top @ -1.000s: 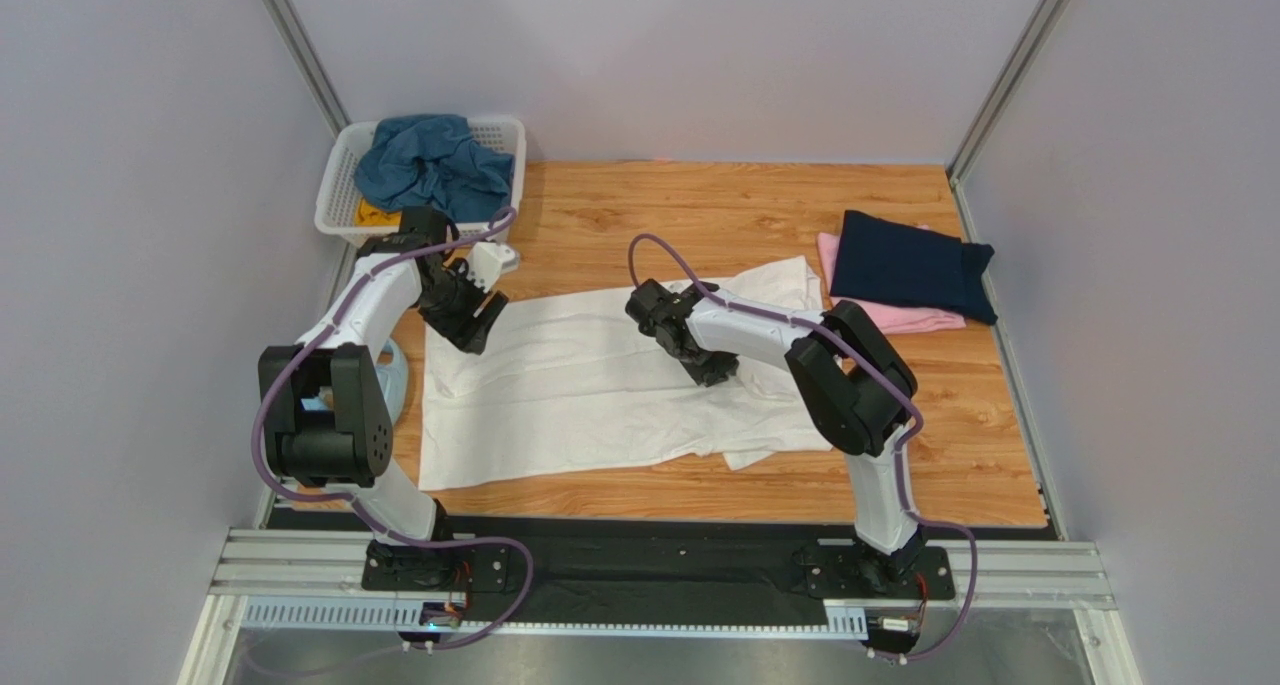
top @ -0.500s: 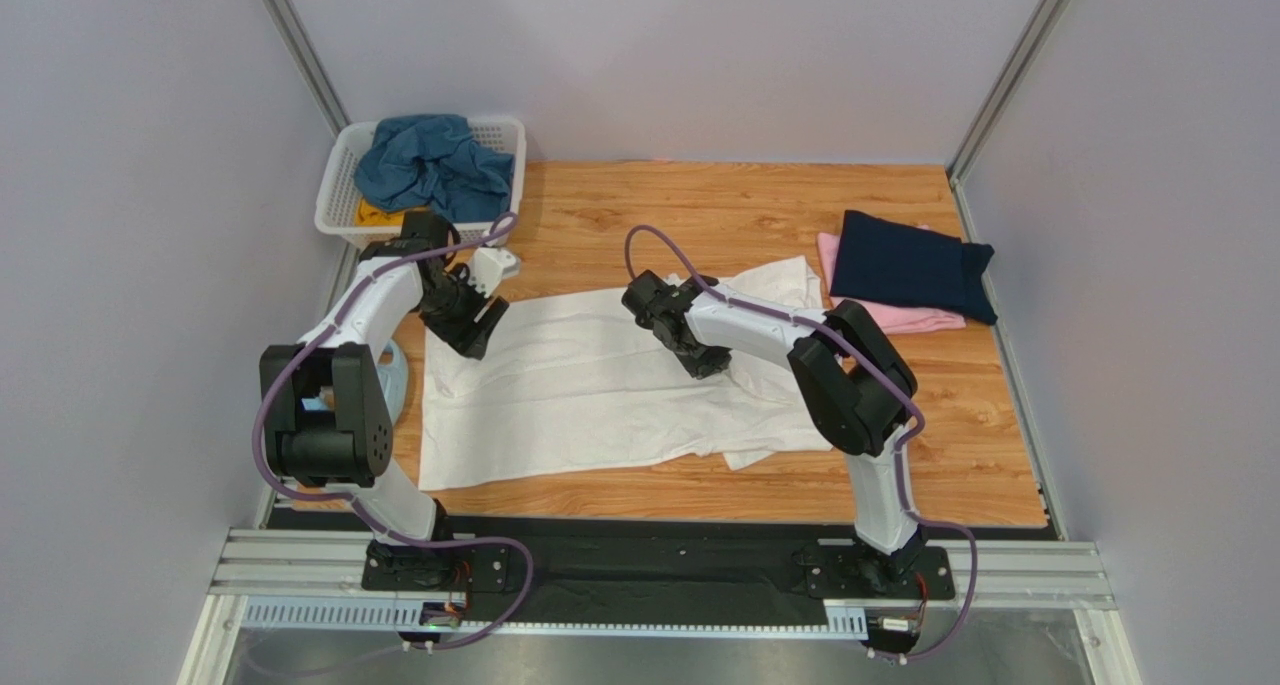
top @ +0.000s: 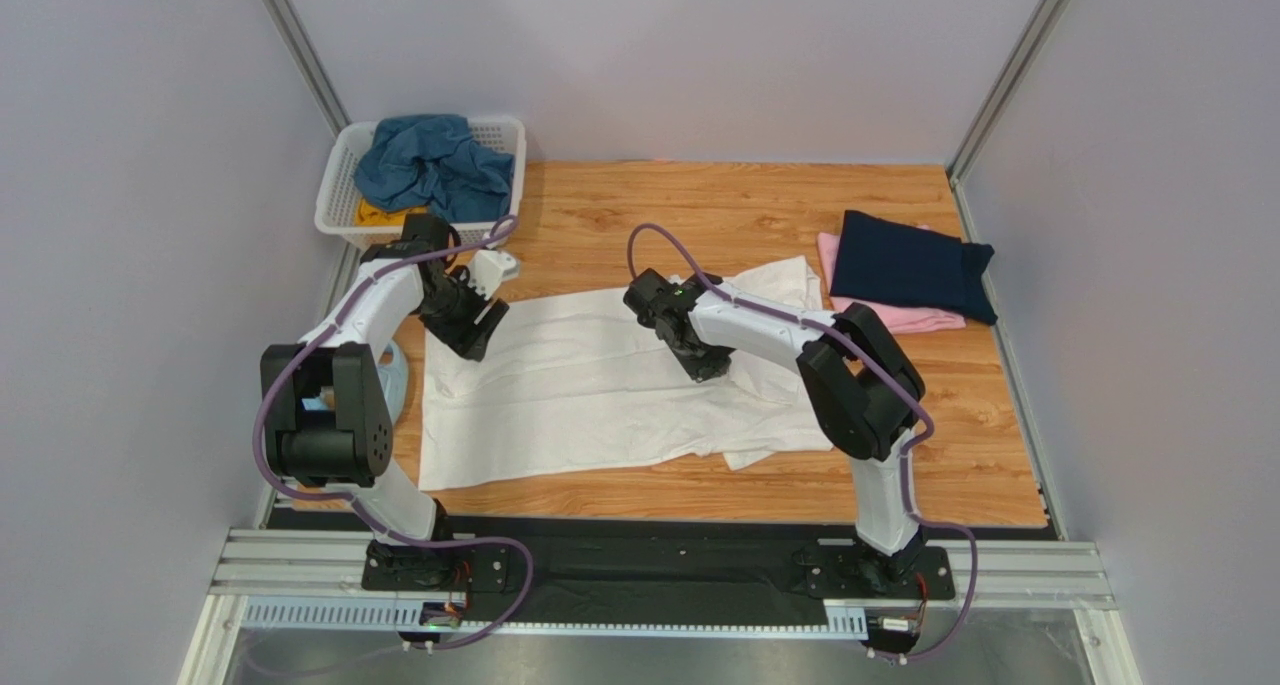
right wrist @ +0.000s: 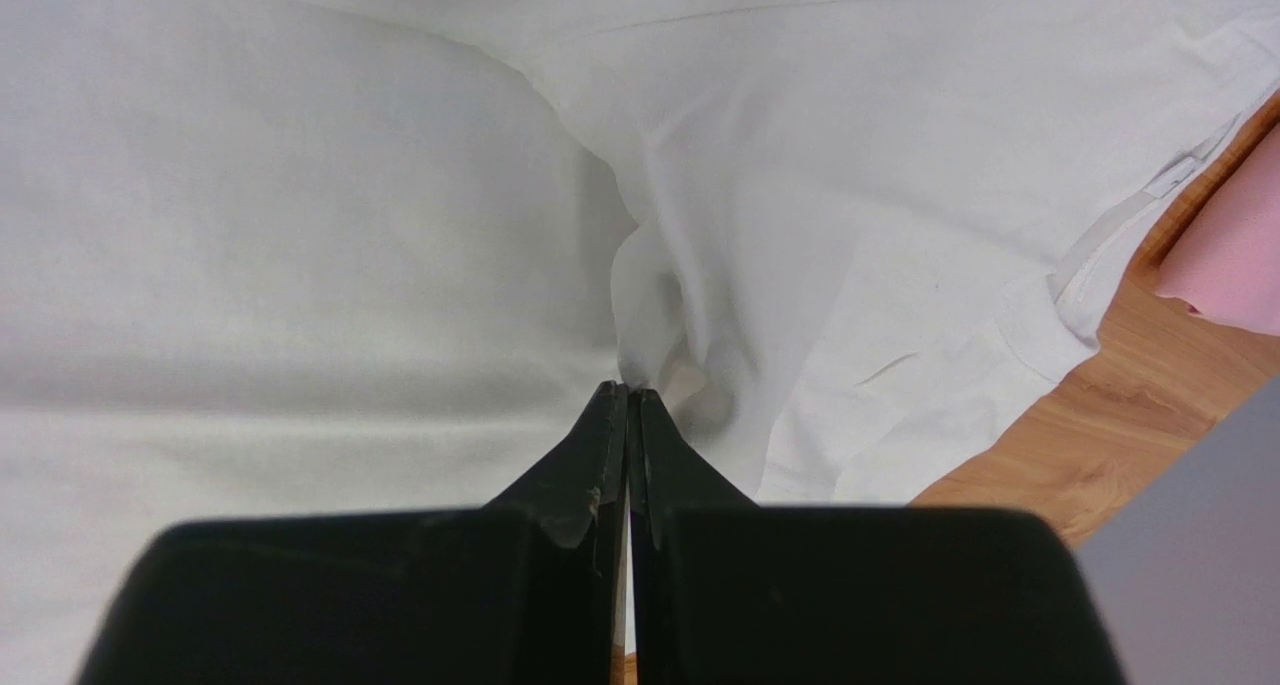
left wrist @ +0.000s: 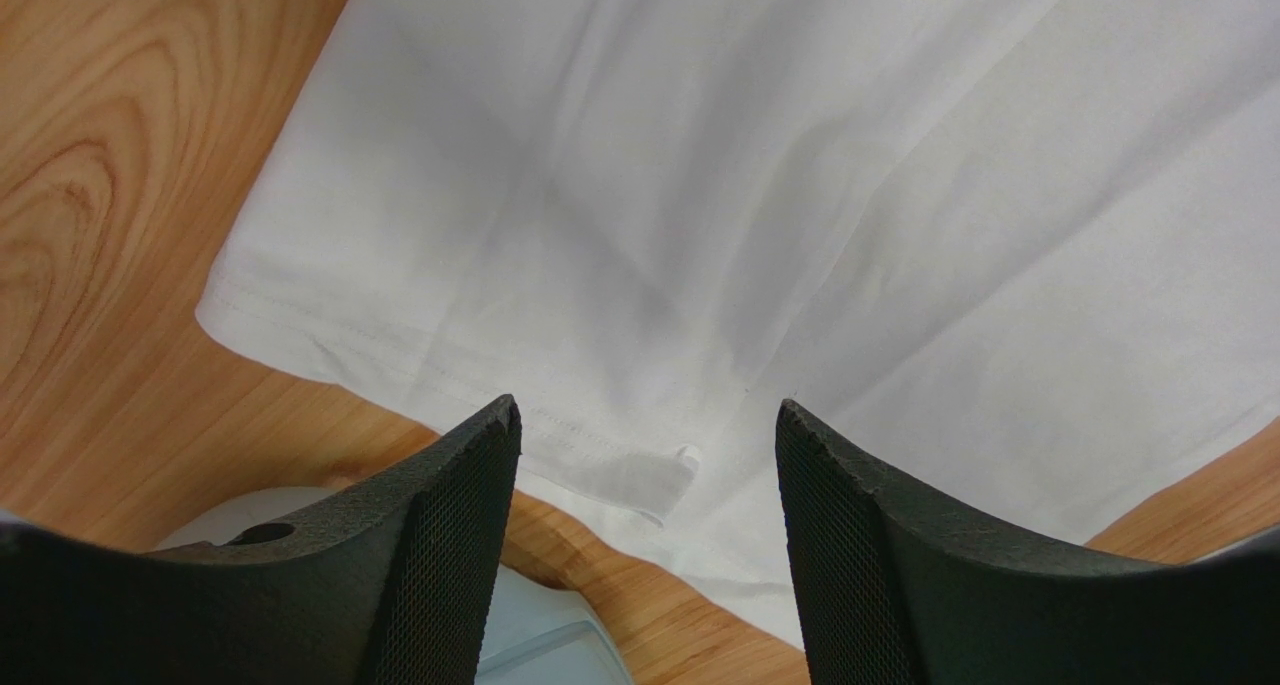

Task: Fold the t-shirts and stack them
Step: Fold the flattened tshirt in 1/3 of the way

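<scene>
Here, right end effector (right wrist: 627,396) pinches white t-shirt (right wrist: 301,190); left end effector (left wrist: 646,415) gapes over its hem tag (left wrist: 628,475).

Wood-grain tabletop (top: 676,205) between plain pale-grey walls (top: 135,190), metal corner posts (top: 305,48) behind.

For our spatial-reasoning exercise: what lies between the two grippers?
Top view: only the spread white t-shirt lies between left gripper and right gripper.

The top camera looks down from high behind the near edge over the whole worktop (top: 676,213). Both wrist cameras look closely down on the white t-shirt (top: 571,393), shared by all views.
</scene>
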You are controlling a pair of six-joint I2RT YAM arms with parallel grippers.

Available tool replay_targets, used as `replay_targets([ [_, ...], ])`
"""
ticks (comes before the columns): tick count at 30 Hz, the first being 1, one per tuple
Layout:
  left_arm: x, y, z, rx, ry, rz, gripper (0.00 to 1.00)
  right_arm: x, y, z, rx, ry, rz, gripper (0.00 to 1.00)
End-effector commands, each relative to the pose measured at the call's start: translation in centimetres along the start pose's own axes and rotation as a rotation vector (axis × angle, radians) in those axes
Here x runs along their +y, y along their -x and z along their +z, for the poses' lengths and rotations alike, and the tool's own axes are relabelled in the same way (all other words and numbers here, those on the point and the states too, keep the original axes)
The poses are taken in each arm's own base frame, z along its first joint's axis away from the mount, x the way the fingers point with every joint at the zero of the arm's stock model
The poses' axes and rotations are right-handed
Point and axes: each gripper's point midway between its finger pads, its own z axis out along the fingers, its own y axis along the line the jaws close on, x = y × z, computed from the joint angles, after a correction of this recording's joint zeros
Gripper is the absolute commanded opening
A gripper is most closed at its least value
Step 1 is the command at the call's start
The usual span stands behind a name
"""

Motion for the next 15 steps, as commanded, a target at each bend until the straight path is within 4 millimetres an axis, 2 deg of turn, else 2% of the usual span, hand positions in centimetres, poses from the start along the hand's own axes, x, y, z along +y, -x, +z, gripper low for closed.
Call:
replay_targets([
  [1, 0.2, 0.3, -0.1, -0.017, 0.011, 0.016, 0.7, 0.1, 0.6, -5.0, -0.088, 0.07, 0.041, 0.01],
  [7, 0.3, 0.2, 0.0, -0.012, 0.011, 0.015, 0.7, 1.3, -0.9, -7.3, -0.096, 0.143, 0.041, 0.02],
  [12, 0.4, 0.4, -0.3, -0.02, 0.019, 0.019, 0.7, 3.1, -2.8, -6.3, -0.04, 0.206, 0.022, 0.03],
  [13, 0.4, 0.5, -0.5, -0.023, 0.022, 0.02, 0.7, 3.3, -3.1, -6.2, -0.032, 0.214, 0.018, 0.05],
  [15, 0.4, 0.4, -0.6, -0.02, 0.023, 0.02, 0.7, 3.7, -3.6, -5.8, -0.015, 0.228, 0.014, 0.15],
])
